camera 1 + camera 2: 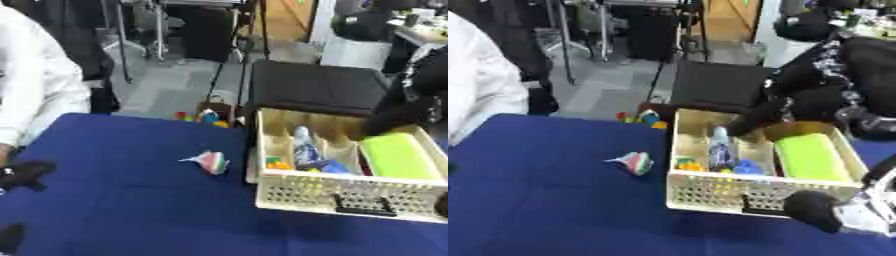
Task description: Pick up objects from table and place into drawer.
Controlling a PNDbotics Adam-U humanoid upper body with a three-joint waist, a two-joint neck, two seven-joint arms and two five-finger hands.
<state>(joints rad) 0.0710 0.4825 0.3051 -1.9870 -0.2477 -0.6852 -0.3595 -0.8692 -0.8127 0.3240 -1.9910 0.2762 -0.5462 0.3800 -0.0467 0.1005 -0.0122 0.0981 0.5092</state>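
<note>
A small pink, white and green object (208,161) lies on the blue-covered table (122,200), at nine o'clock from the cream perforated plastic drawer (341,192). The right hand (756,120) is at the drawer's right side; its fingers can be partly made out. The left hand (24,172) rests at the table's left edge, grip unclear.

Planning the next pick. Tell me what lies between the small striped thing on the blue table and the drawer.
Nothing visible. The small striped thing lies alone on the blue table, only bare cloth between it and the drawer to its right. The drawer's near-left wall must be cleared. The right robot hand is at the drawer's right side.
</note>
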